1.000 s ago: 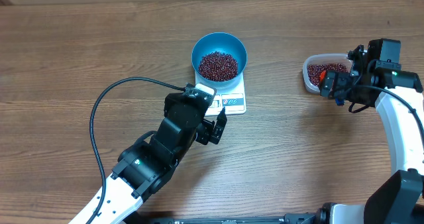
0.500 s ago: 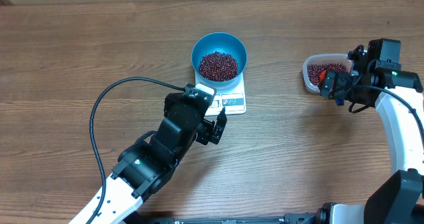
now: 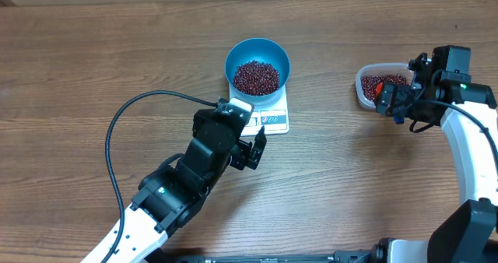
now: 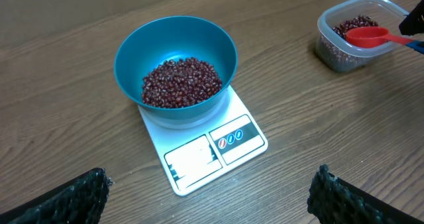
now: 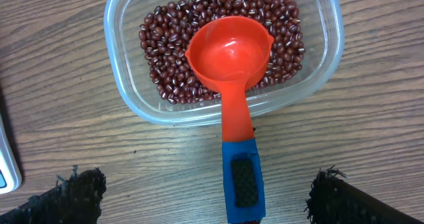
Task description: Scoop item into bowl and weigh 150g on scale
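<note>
- Bowl [image 3: 257, 50]: blue, round, sits upright on the far end of the scale [image 3: 274, 121]. It covers most of the platform, leaving the display and button strip clear on the near edge.
- Beans [image 4: 181, 83]: a dark red-brown pile in the bottom of the bowl, well below the rim.
- Scale display: washed out in the left wrist view, reading not legible.
- Tub [image 5: 130, 97]: clear plastic, on the table [image 3: 93, 53] well to the right of the scale, with a further layer of beans inside.
- Scoop [image 5: 229, 56]: its empty red cup rests on the tub's beans, and its blue handle reaches out over the tub rim.
- Left claw [image 4: 209, 201]: released, fingers spread wide, grasping nothing. It is high over the table just beside the scale's display end.
- Right claw [image 5: 207, 194]: released. Its fingers stand wide to either side of the scoop handle, apart from it.
</note>
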You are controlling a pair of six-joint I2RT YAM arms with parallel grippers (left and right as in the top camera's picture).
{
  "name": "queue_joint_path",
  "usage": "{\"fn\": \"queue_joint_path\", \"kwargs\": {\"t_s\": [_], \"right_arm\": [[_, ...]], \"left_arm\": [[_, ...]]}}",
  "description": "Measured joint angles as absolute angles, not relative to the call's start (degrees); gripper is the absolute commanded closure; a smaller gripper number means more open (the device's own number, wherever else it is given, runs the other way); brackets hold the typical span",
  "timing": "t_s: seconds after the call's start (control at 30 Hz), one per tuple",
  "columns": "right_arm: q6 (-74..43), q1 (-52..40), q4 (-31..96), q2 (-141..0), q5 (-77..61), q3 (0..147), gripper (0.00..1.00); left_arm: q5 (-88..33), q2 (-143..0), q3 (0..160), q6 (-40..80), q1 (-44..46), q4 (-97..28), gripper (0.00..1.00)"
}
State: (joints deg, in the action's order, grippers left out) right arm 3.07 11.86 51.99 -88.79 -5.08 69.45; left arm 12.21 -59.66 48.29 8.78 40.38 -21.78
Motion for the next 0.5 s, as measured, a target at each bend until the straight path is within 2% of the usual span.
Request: {"fn": "queue_joint_path", "kwargs": {"t_s": [0.5], "right_arm": [[3.1, 11.9, 51.9, -88.8, -5.1, 69.5, 0.0]], "left_arm": [[9.8, -59.7, 48.3, 8.8, 40.4, -21.9, 0.0]]}}
